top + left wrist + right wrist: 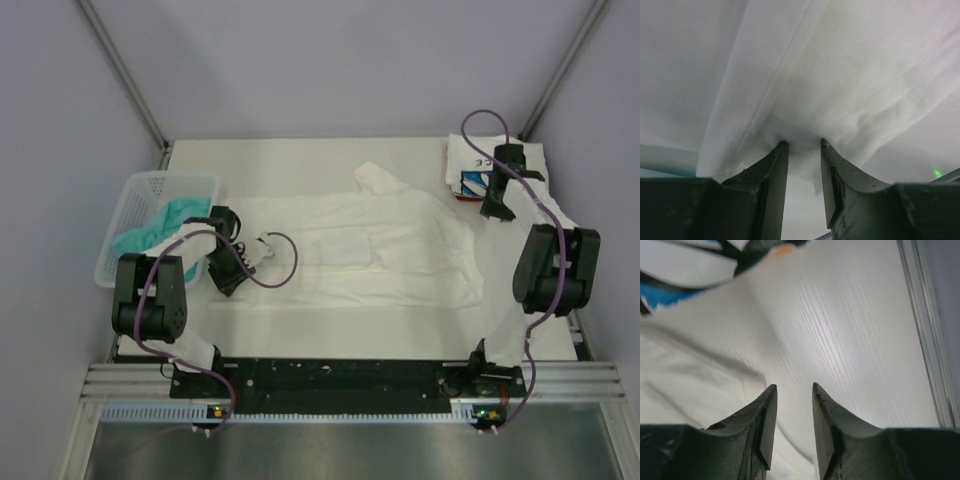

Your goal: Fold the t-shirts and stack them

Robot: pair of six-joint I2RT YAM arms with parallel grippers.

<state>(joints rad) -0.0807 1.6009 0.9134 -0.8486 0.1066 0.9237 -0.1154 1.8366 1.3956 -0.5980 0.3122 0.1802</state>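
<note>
Your left arm (150, 295) rises from its base at the near edge, folds back at a raised elbow and turns inward. Its wrist sits low at the left edge of the large white t-shirt (370, 255), which lies spread out across the middle of the tabletop (300, 160). The left jaws stand partly open just over that shirt's white cloth, and in the wrist view the cloth lies beneath and beyond them. Your right arm (555, 265) stands taller on the other side, with its elbow high near the right edge, its forearm stretched away from you and its wrist tipped down. The right jaws stand apart with nothing between them and hover over bare tabletop. They are just beside the big shirt's right edge and just short of the folded printed t-shirt (468, 172), blue and black on white, at the far right corner. On the far left, the teal t-shirt (165, 225) lies crumpled in the white mesh basket (150, 182), near your left wrist.
</note>
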